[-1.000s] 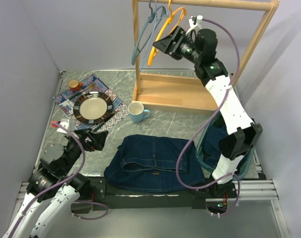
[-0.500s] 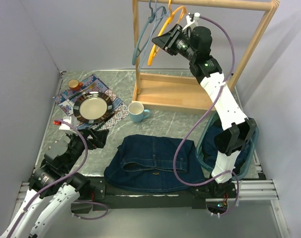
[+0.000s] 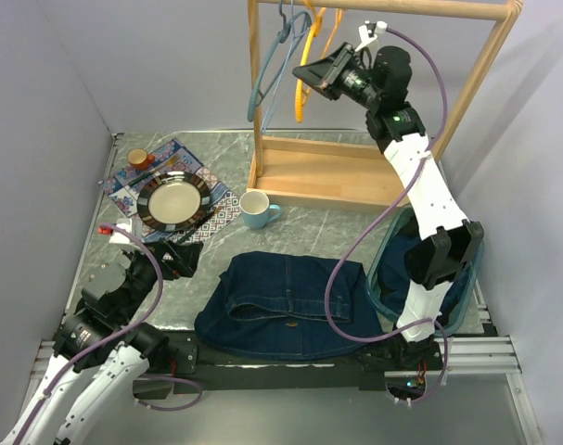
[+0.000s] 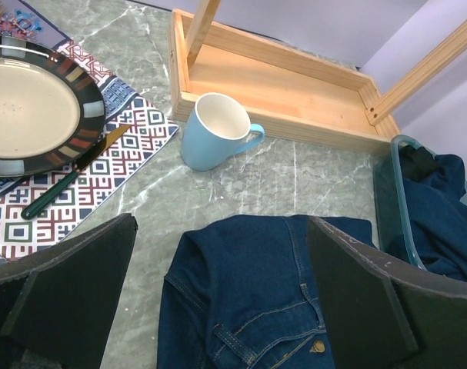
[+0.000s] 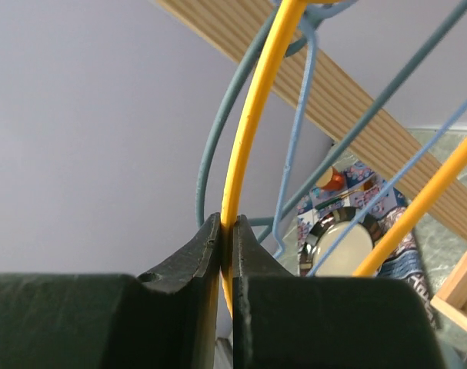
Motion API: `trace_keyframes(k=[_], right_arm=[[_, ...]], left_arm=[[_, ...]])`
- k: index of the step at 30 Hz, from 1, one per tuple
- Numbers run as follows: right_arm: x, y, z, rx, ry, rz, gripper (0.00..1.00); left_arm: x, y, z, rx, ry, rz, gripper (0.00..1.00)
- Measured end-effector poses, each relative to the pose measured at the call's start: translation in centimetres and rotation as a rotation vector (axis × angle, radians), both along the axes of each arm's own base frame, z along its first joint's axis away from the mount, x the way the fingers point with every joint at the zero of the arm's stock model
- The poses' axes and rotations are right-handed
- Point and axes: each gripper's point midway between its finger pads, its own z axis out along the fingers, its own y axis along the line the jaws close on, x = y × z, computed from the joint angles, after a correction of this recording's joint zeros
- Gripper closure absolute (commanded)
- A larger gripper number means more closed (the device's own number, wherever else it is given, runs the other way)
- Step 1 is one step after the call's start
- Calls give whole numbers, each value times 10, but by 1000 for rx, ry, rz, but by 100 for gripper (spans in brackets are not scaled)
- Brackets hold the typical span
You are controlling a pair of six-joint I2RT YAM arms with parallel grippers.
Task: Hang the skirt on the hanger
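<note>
Upper centre of the top view, the right gripper (image 3: 311, 72) is pinched tight on the wire of the yellow hanger (image 3: 302, 102). The hanger hangs from the wooden rail (image 3: 420, 8), just beside a teal hanger (image 3: 260, 88). The denim skirt (image 3: 286, 306) lies flat at lower centre, reaching the front edge of the marble table (image 3: 327, 232). Bare surface separates it from the blue mug (image 3: 255, 209). The left gripper (image 3: 176, 260) hovers at lower left, spread wide and holding nothing.
</note>
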Motion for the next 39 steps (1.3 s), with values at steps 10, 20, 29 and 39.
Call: trace_keyframes(k=[10,20,29,39], right_arm=[[-48,-21,12,67,-7,98,100],[-147,-32,10,26,-104,216,100],[-253,-57,-105,-378,-242,346,100],[-348,-96,-226,-811,-461,675,100]], left_arm=[[-1,-1,1,-1,-8,-8,3],[-6,-20,12,66,-110,-149,3],[-26,-57,59,367,-502,-480,3],[-32,-93,115,630,-822,-732,3]])
